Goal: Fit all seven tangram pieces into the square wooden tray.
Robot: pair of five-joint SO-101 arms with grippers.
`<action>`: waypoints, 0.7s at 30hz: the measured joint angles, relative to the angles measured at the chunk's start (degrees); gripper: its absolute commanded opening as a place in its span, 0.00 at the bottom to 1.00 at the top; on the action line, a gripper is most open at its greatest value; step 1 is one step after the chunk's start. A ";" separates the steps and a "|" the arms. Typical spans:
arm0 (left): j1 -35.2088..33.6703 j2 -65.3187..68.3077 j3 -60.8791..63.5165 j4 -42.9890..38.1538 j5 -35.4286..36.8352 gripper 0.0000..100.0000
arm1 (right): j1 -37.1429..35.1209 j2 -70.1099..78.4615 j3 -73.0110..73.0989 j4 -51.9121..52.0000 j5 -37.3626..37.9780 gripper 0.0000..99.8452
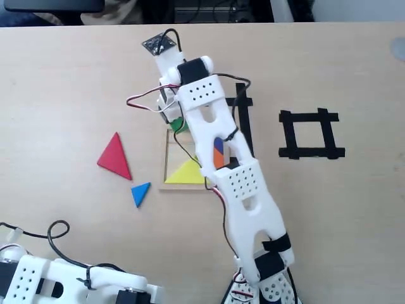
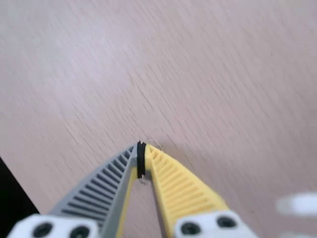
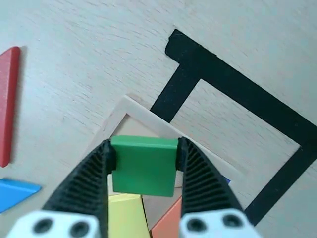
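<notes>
Stretching across the tabletop (image 1: 354, 76), your right arm covers part of the square wooden tray (image 1: 177, 186), so you cannot count everything inside it. The big red triangle (image 1: 115, 156) lies loose on the tabletop, near the tray but outside it. In the tray's near corner a yellow triangle (image 1: 186, 172) lies flat, with an orange piece (image 1: 218, 159) and a dark blue piece (image 1: 218, 144) just beside it under the arm. Your right end effector (image 3: 144, 148) clamps the green square (image 3: 144, 171) by two opposite edges at the tray's far corner; whether it touches the tray floor yet, I cannot tell. The small blue triangle (image 1: 140, 192) sits loose just beside the red one. Your left end effector (image 2: 141, 161) is pinched closed on nothing, over bare tabletop. I judge you about halfway: three pieces seated, one in hand, two loose. Whether a seventh hides under the arm, I cannot tell.
</notes>
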 measured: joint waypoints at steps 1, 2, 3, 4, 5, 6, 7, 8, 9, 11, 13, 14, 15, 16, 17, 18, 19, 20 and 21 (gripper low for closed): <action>0.00 0.00 0.00 0.00 0.35 0.03 | 0.00 -2.11 1.76 0.00 0.00 0.01; 0.00 0.00 0.00 0.00 0.53 0.03 | 0.00 -4.66 3.87 0.00 0.00 0.01; 0.00 0.00 0.00 0.00 0.62 0.03 | 0.00 -7.82 6.15 0.00 0.00 0.01; 0.00 0.00 0.00 0.00 0.70 0.03 | 0.00 -11.52 8.53 0.00 0.00 0.01; 0.00 0.00 0.00 0.00 0.88 0.03 | -0.09 -15.30 11.16 0.00 0.00 0.01; 0.00 0.00 0.00 0.00 0.97 0.03 | -0.26 -19.52 13.98 0.00 0.00 0.01; 0.00 0.00 0.00 0.00 1.05 0.03 | -0.53 -23.47 16.79 0.00 0.00 0.01; 0.00 0.00 0.00 0.00 1.05 0.03 | -0.88 -27.25 19.69 0.00 0.00 0.01; 0.00 0.00 0.00 0.00 1.05 0.03 | -1.05 -30.59 22.68 0.00 0.00 0.01; 0.00 0.00 0.00 0.00 1.05 0.03 | -1.05 -35.96 28.48 0.00 0.00 0.01; 0.00 0.00 0.00 0.00 1.05 0.03 | -1.05 -39.65 34.02 0.00 0.00 0.01; 0.00 0.00 0.00 0.00 1.05 0.03 | -1.05 -41.14 36.92 0.00 0.00 0.01; 0.00 0.00 0.00 0.00 1.05 0.03 | -1.05 -42.29 39.82 0.00 0.00 0.01; 0.00 0.00 0.00 0.00 1.05 0.03 | -1.05 -43.16 42.73 -0.18 0.00 0.01; 0.00 0.00 0.00 0.00 1.05 0.03 | -1.05 -43.87 45.63 -0.88 0.00 0.01; 0.00 0.00 0.00 0.00 1.05 0.03 | -1.05 -44.40 48.62 -2.90 0.00 0.01; 0.00 0.00 0.00 0.00 1.05 0.03 | -1.14 -44.75 51.60 -5.54 0.00 0.01; 0.00 0.00 0.00 0.00 1.05 0.03 | -1.14 -45.19 54.86 -8.53 0.00 0.01; 0.00 0.00 0.00 0.00 1.05 0.03 | -1.14 -45.63 57.93 -11.69 -0.26 0.01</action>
